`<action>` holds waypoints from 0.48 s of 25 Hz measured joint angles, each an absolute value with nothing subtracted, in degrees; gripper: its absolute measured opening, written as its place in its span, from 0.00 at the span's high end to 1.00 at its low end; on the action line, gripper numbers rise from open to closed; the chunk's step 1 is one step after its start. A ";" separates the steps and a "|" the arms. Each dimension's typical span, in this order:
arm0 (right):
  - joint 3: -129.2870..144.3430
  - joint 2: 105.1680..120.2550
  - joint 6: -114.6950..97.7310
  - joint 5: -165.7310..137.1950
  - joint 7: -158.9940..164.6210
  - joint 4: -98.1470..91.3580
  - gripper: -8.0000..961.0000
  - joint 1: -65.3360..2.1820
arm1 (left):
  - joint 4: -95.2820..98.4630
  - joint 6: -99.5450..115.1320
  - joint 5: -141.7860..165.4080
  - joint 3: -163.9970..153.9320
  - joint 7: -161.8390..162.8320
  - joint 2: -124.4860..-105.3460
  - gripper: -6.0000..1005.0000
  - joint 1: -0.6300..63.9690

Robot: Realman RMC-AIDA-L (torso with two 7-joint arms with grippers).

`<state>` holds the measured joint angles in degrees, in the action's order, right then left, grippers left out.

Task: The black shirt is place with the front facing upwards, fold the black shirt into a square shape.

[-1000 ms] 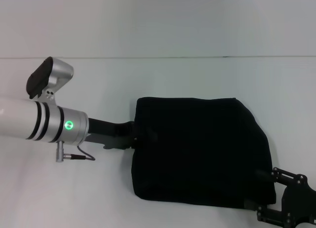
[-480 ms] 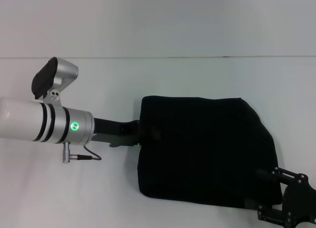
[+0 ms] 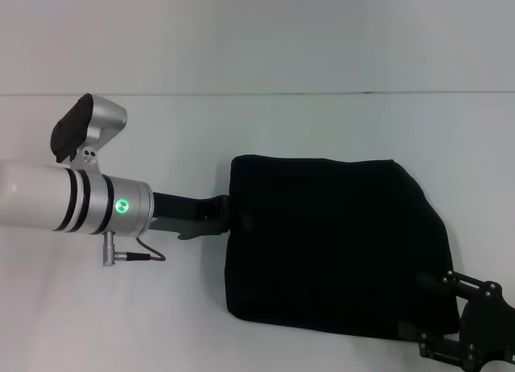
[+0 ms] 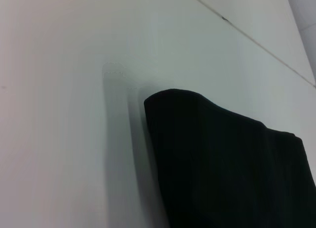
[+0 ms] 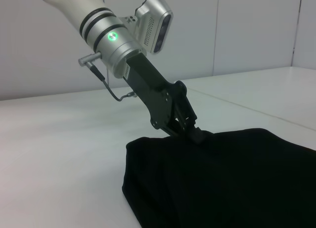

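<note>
Final squaring: your left gripper (image 5: 195,133) is closing at the left edge of the folded black shirt (image 3: 334,243); your right gripper (image 3: 451,320), fingers open, sits at its near right corner. Next, release and flatten.

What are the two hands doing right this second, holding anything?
Left hand: fingertips closing at the left edge of the black shirt; a grip on the cloth cannot be told.
Right hand: at the shirt's near right corner; open.

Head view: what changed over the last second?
The left tool and the shirt's left edge shifted right together, mostly in the first half second; since then almost nothing moved. The right tool stayed at the shirt's near right corner. The shirt is still a folded black block on the table.
</note>
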<state>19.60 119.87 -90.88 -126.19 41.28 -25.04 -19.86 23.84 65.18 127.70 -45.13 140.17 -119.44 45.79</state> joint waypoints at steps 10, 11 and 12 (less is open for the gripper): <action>19.35 119.88 -90.88 -126.03 41.31 -25.05 0.20 -19.95 | 24.05 61.73 125.80 -45.08 139.53 -119.62 0.90 48.13; 19.33 119.88 -90.88 -126.03 41.31 -25.05 0.20 -19.95 | 24.05 60.82 125.70 -45.10 139.50 -119.62 0.91 48.44; 19.30 119.88 -90.88 -126.02 41.31 -25.05 0.20 -19.96 | 24.06 60.00 125.65 -45.11 139.48 -119.62 0.91 48.64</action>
<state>19.30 119.88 -90.88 -126.02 41.31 -25.05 -19.96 24.06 60.00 125.65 -45.11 139.48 -119.62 48.64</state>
